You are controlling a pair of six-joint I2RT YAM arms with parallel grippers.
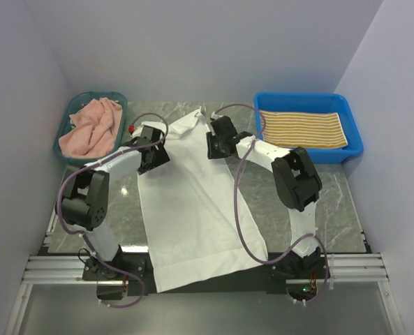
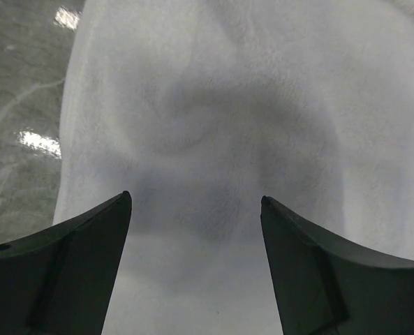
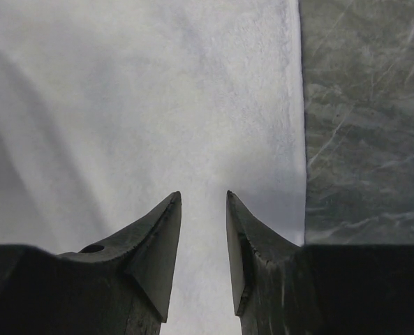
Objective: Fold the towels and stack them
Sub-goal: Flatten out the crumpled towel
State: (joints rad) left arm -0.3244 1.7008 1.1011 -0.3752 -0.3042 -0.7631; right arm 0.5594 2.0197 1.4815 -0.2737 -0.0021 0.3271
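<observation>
Marble table (image 1: 332, 202), walled in white. Spread down its middle, white towel (image 1: 193, 216), unfolded; first fold still to come. Over its far end: left gripper (image 2: 196, 202) gaping, right gripper (image 3: 203, 199) narrowed to a slit at the edge, hold on cloth impossible to tell. Next: pinch both corners, draw toward near edge.

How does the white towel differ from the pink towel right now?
The white towel lies spread out nearly flat; the pink towel is bunched in a heap. The white towel is on the table between the arms; the pink towel sits in the teal basket at the far left. As they lie, the white towel covers far more area than the pink towel. Neither is folded yet.
</observation>
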